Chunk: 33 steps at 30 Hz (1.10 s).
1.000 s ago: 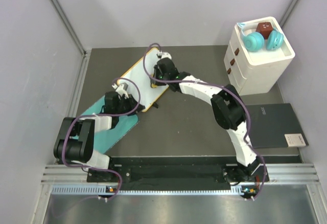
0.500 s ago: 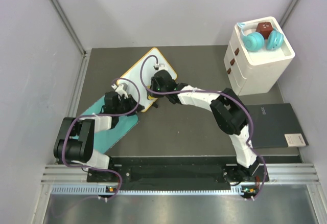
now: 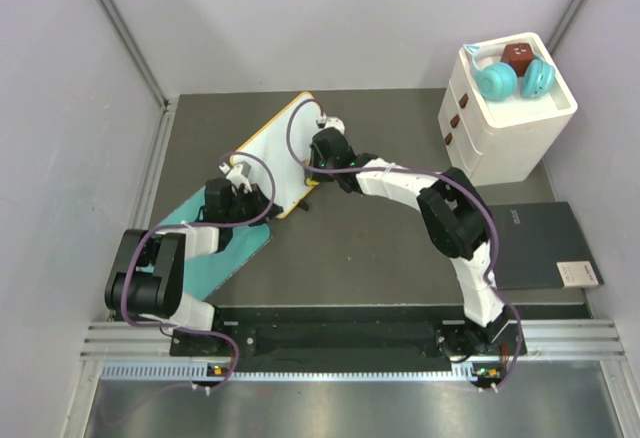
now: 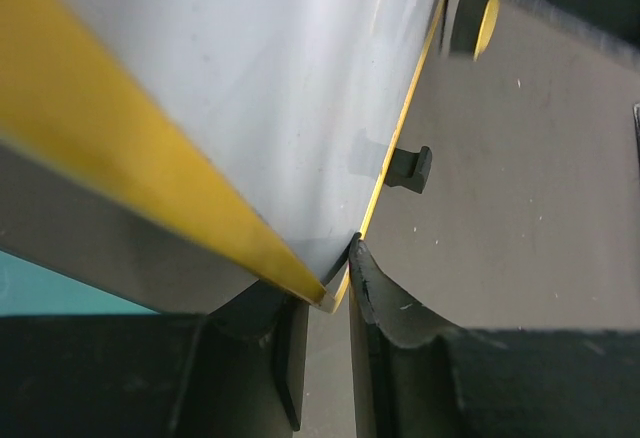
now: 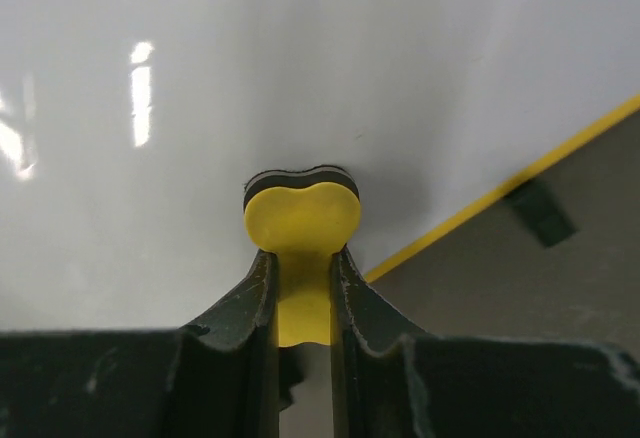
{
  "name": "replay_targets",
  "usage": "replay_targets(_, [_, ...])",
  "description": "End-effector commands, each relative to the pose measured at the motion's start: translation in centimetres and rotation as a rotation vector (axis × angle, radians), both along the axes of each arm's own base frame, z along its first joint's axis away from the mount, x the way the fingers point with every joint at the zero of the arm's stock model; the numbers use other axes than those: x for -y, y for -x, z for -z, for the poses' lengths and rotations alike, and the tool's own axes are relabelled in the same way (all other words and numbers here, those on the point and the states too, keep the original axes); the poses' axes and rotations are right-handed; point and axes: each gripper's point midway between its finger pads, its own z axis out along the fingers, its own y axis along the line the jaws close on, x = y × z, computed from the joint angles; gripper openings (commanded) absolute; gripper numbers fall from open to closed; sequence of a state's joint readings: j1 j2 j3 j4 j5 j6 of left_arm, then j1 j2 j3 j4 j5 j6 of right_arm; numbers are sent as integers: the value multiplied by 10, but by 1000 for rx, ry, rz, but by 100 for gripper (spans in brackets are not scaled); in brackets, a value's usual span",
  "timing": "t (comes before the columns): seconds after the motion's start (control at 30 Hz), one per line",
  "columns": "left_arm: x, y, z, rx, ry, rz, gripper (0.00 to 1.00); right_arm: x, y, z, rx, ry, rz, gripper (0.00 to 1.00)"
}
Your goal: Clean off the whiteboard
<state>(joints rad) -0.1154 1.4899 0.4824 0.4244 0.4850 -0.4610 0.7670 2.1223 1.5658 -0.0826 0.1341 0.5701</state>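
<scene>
The whiteboard [image 3: 270, 153], white with a yellow rim, lies slanted at the back left, and its face looks clean. My left gripper [image 3: 258, 201] is shut on its near corner; in the left wrist view the corner sits pinched between the fingers [image 4: 335, 283], with the whiteboard [image 4: 280, 108] and a black foot [image 4: 410, 168] beyond. My right gripper [image 3: 322, 145] is shut on a yellow heart-shaped eraser [image 5: 302, 218], pressed on the whiteboard [image 5: 300, 78] near its right edge. The eraser also shows in the left wrist view [image 4: 487, 18].
A teal mat [image 3: 215, 258] lies under the left arm. A white drawer unit [image 3: 505, 128] at the back right carries teal headphones [image 3: 510, 80] and a brown block [image 3: 517, 56]. A dark grey notebook [image 3: 540, 245] lies at the right.
My right gripper slid the eraser down the board toward me, then back up toward its right edge. The left gripper has kept its hold on the corner.
</scene>
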Motion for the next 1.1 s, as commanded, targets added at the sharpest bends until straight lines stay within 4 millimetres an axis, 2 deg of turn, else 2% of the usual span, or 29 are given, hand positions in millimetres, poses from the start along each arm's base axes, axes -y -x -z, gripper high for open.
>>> replay_targets(0.0, [-8,1,5,38,-83,10,0,46,-48,-40,123,70,129,0])
replay_targets(0.07, [-8,0,4,40,-83,10,0,52,-51,-50,141,76,138,0])
replay_targets(0.1, [-7,0,4,41,-82,11,0,58,-51,-48,138,83,144,0])
replay_targets(0.13, [-8,0,4,40,-83,10,0,59,-49,-59,153,69,146,0])
replay_targets(0.23, [-7,0,3,44,-81,12,0,61,-39,-65,172,45,117,0])
replay_targets(0.27, [-7,1,3,44,-81,14,0,63,-34,-75,183,27,109,0])
replay_targets(0.3, [-7,0,3,46,-81,12,0,66,-27,-66,163,43,94,0])
replay_targets(0.37, [-6,1,2,49,-79,15,0,72,-18,-62,143,64,83,0])
replay_targets(0.57, [-7,1,0,56,-78,16,0,105,24,-31,47,160,62,0])
replay_targets(0.7, [-6,1,0,58,-77,20,4,129,55,-1,-52,223,56,0])
replay_targets(0.8, [-6,1,0,57,-79,17,9,142,74,21,-129,265,62,0])
replay_targets(0.87, [-7,2,0,57,-80,13,17,144,81,28,-153,268,57,0])
replay_targets(1.07, [-7,2,-2,66,-79,17,37,137,99,44,-200,249,15,0])
